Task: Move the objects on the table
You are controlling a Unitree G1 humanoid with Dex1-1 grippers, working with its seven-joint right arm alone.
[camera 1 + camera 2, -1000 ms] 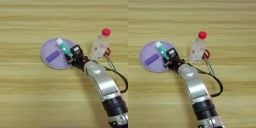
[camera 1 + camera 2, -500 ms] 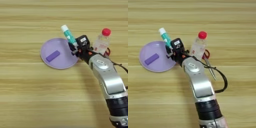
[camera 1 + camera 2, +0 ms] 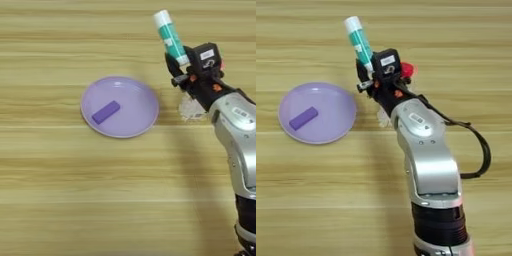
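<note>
Though bottle-hidden leftward, red cap [image 3: 407, 69] rightward.

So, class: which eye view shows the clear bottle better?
The right eye view, just: the bottle's red cap and a bit of clear body peek out behind the right gripper holding the teal tube. The left eye view shows only a clear patch.

I see my right gripper [image 3: 176, 61] clamped on the lower end of the teal tube [image 3: 170, 37], holding it above the table [image 3: 60, 190] with its white cap tilted up and to the left. The purple block [image 3: 106, 112] lies flat in the lilac plate [image 3: 145, 95], left of centre. Behind my wrist there is something pale and clear, possibly the bottle [image 3: 190, 107], mostly hidden.
</note>
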